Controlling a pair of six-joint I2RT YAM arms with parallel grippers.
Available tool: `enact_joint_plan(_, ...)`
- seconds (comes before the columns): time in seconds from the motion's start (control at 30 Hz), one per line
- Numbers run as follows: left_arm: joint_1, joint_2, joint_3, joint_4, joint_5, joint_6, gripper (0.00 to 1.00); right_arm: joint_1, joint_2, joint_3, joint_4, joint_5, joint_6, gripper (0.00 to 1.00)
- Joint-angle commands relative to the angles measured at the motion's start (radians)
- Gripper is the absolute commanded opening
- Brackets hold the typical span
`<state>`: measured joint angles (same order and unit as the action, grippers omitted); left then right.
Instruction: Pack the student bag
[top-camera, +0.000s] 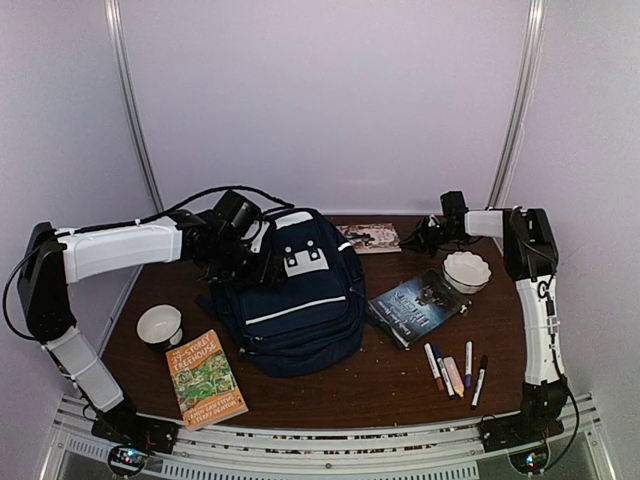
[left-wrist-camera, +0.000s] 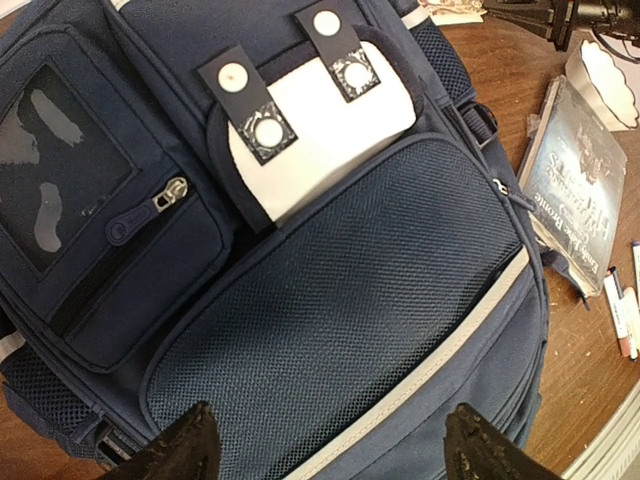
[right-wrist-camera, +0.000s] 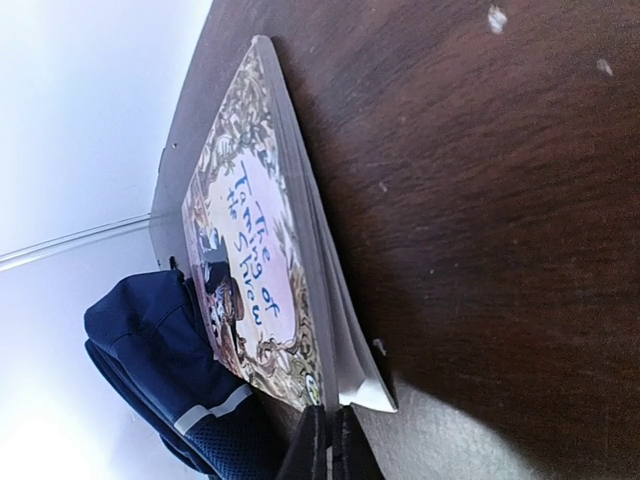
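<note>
Hovering my left gripper (left-wrist-camera: 330, 445) over the student bag (top-camera: 300, 300), fingers spread wide, nothing between them. The bag lies flat on its back mid-table (top-camera: 380, 385), front face up, top end toward the far wall. The left wrist view looks down at a slant on the mesh front pocket and the white flap. The small side zip (left-wrist-camera: 168, 195) looks closed, and I see no open mouth anywhere on the bag. My guess is that I am wide open here to catch a zip pull or flap, since nothing goes in until the bag is opened.

My right gripper (top-camera: 415, 240) is low at the far edge, beside the Shrew paperback (right-wrist-camera: 250, 260), which lies just right of the bag's top. Its fingers are pressed narrow with no gap to speak of, the tips right at the book's near corner. I can't tell whether they touch it. They are likely kept thin to slide under or nudge the cover, since a flat book gives no grip from above.

Everything else is laid around the bag, unpacked:
- dark hardback (top-camera: 418, 305), just right of the bag
- markers (top-camera: 455, 375), near right
- Treehouse book (top-camera: 205, 378), near left
- plain bowl (top-camera: 160, 325), left of the bag
- scalloped bowl (top-camera: 467, 270), right of the bag

Packing is barely started, as I judge it.
</note>
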<state>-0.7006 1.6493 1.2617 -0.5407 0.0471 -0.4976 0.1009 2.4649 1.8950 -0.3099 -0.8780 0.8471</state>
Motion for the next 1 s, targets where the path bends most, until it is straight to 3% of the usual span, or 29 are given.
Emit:
enact_joint_plan(0.0,-0.007,-0.022,-0.02,0.033,-0.007,-0.009,0.79,0.016,-0.112,-0.053,0.099,-0.036,0.014,0.0)
enact_joint_plan(0.27,-0.012,-0.039,-0.046,0.05,-0.01,-0.009,0.79,0.016,-0.234,-0.231,0.156,-0.024,0.006,0.0)
enact_joint_plan(0.6,-0.016,-0.044,-0.058,0.083,0.0,-0.005,0.79,0.035,-0.528,-0.475,0.233,0.05,0.041,0.0)
enact_joint_plan(0.8,-0.026,-0.048,-0.081,0.105,0.003,-0.008,0.79,0.084,-0.81,-0.796,0.305,0.16,0.146,0.0)
enact_joint_plan(0.97,-0.04,-0.045,-0.086,0.128,0.008,-0.017,0.8,0.148,-0.932,-0.985,0.285,0.168,0.221,0.0)
